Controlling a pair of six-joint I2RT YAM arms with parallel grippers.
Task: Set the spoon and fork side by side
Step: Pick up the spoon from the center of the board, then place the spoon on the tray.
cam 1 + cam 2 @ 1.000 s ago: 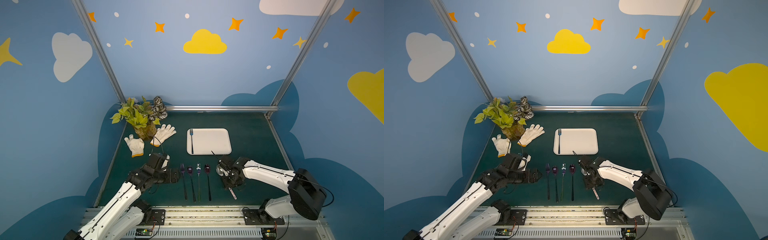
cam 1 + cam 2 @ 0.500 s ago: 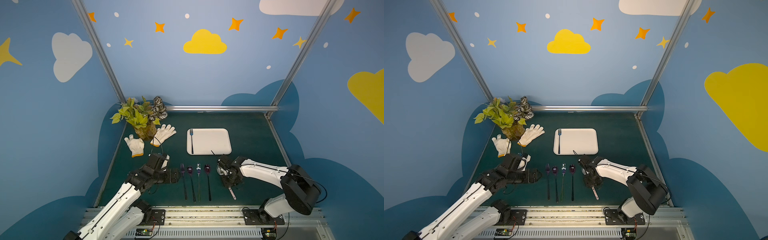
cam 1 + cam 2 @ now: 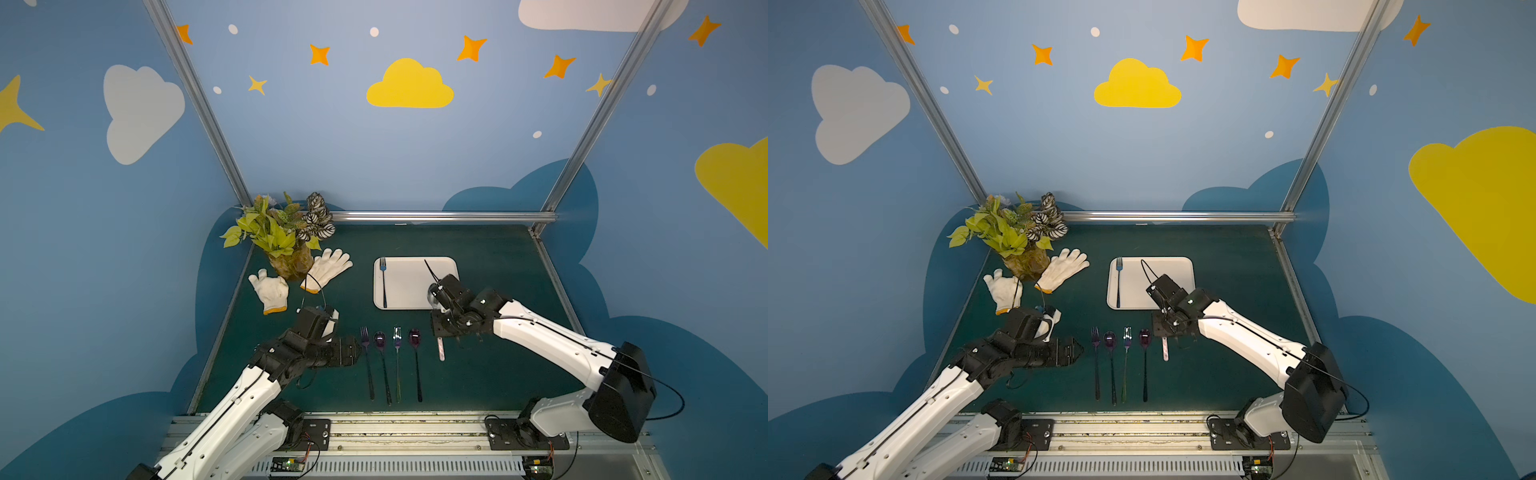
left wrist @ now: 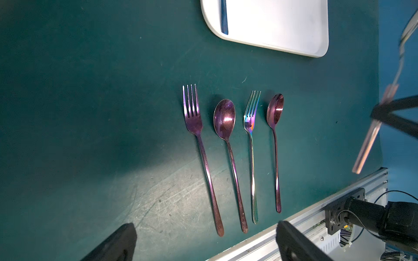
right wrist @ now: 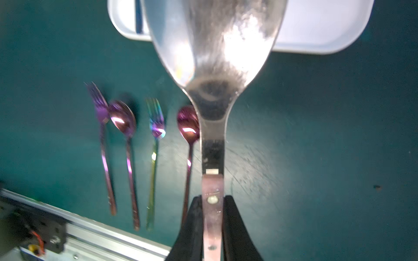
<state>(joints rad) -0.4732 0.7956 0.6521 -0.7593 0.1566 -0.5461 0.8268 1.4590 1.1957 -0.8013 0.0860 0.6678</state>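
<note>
Top views, row: four pieces on the mat: purple fork (image 3: 365,338), purple spoon (image 3: 379,338), rainbow fork (image 3: 397,336), pink spoon (image 3: 414,337).
Top views, tray (image 3: 1131,286): holds one blue fork (image 3: 1119,282); 12 o'clock of the row.
Top views, silver spoon (image 3: 441,351): one, 3 o'clock of the row.
Left wrist, left gripper (image 4: 204,226): jaws wide, empty.
Right wrist, right gripper (image 5: 212,200): clamped on the silver spoon's handle.

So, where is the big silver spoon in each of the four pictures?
Both top views: the big silver spoon, handle showing, just below the white tray, near its right corner.
Left wrist: blurred, at the right edge.
Right wrist: centre, held by the right tool.
Shared landmark: the tray, in all four.
</note>
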